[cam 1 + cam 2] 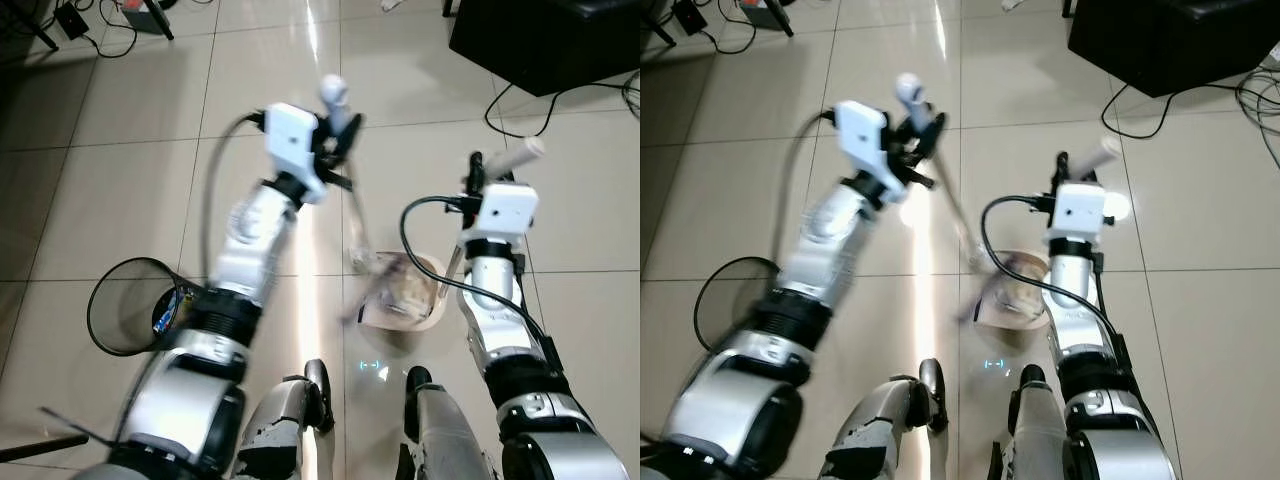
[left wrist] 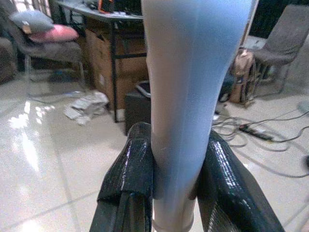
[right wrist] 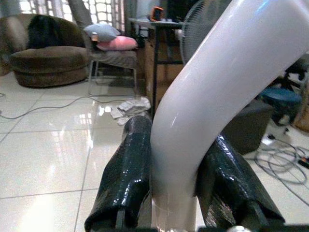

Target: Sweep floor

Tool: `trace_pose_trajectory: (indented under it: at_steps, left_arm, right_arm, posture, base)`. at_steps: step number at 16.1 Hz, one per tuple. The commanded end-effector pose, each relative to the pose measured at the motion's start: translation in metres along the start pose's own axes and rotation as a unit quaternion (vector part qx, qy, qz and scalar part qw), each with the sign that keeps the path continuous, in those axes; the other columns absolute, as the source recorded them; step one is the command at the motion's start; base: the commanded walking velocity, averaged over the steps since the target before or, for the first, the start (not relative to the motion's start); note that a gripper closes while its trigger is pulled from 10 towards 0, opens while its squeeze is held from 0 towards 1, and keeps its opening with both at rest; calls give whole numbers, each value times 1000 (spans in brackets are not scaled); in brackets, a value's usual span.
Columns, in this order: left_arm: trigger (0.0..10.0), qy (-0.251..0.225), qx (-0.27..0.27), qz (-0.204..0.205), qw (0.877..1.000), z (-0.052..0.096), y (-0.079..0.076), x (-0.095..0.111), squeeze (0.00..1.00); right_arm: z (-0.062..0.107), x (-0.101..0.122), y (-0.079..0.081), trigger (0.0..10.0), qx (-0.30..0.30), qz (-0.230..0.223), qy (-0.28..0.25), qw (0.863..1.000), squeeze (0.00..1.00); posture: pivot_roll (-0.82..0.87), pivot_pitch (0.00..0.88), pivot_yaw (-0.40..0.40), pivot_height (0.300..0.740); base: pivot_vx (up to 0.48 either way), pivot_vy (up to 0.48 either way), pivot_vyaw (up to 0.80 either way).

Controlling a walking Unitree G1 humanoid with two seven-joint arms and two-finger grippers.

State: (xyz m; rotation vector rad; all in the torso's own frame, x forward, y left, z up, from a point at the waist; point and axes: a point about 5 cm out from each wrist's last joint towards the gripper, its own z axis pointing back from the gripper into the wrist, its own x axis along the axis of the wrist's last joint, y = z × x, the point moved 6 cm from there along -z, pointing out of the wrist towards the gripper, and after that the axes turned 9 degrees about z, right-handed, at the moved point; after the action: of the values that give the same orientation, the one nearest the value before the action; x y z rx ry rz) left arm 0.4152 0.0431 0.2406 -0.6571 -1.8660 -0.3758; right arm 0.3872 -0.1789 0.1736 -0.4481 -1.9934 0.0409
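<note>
Over blurred dustpan (image 1: 405,295), both pincers (image 2: 166,179) (image 3: 176,174) clamped on pale handles, broom head (image 1: 362,262) smeared.

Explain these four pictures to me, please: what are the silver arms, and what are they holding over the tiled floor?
This is a humanoid robot looking down at its own body. The two top pictures come from a pair of cameras on its head, so both show one scene. The silver arms are its own, each ending in a gripper with two black fingers. The left gripper is shut on a broom handle, and its blurred broom meets the floor. The right gripper is shut on a dustpan handle, and the dustpan sits on the tiles with some litter in it. A black mesh bin stands at the robot's left. The lower two pictures come from cameras on the wrists, looking along the fingers, so each handle looms large with the room behind.
</note>
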Motion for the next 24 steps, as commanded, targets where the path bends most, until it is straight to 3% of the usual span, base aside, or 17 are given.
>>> trace_pose_trajectory:
  at_steps: [1, 3, 5, 7, 10, 13, 15, 17, 19, 22, 24]
  left_arm:
    - [10000, -38, -2, -22, 999, -1, 8, 25, 0]
    - [10000, -56, 17, -32, 998, 0, 34, 50, 0]
    - [10000, -57, 33, -44, 997, 2, 49, 56, 0]
    - [10000, -31, 62, -69, 995, 11, 67, 46, 0]
    - [10000, 20, 90, -88, 992, 28, 79, 18, 0]
    - [10000, 55, 125, -95, 986, 60, 88, -11, 0]
    - [10000, 87, 160, -70, 981, 85, 92, -36, 0]
    - [10000, 108, 159, -46, 980, 98, 86, -52, 0]
    - [10000, 139, 179, -35, 973, 134, 80, -71, 0]
    - [10000, 154, 222, -24, 962, 173, 86, -71, 0]
    - [10000, 163, 230, -24, 959, 188, 84, -74, 0]
  right_arm:
    - [12, -10, 1, 10000, -3, -14, 23, 1000, 0]
    - [24, -11, -15, 10000, -24, -29, 20, 999, 0]
    - [31, -13, -21, 10000, -25, -28, 19, 999, 0]
    - [33, -12, -36, 10000, -43, -36, 19, 998, 0]
    - [30, 1, -47, 10000, -54, -46, 5, 997, 0]
    - [23, 31, -62, 10000, -73, -67, -13, 995, 0]
    - [12, 63, -73, 10000, -76, -86, -28, 993, 0]
    - [5, 70, -78, 10000, -75, -88, -12, 993, 0]
    - [-2, 86, -78, 10000, -60, -112, 9, 992, 0]
    - [-15, 109, -82, 10000, -54, -120, -3, 991, 0]
    - [-30, 130, -87, 10000, -57, -141, -29, 988, 0]
  posture:
    - [117, 305, 174, 740]
    - [104, 277, 167, 740]
    - [93, 265, 163, 740]
    - [74, 243, 158, 740]
    - [45, 234, 146, 740]
    - [-19, 186, 133, 740]
    - [-62, 142, 120, 740]
    - [-71, 129, 114, 740]
    - [-79, 104, 128, 740]
    - [-70, 84, 142, 740]
    - [-77, 81, 134, 740]
  base:
    - [0, 0, 0]
    - [0, 0, 0]
    - [0, 0, 0]
    - [0, 0, 0]
    - [0, 0, 0]
    - [0, 0, 0]
    - [0, 0, 0]
    - [0, 0, 0]
    - [0, 0, 0]
    - [0, 0, 267]
    - [0, 0, 800]
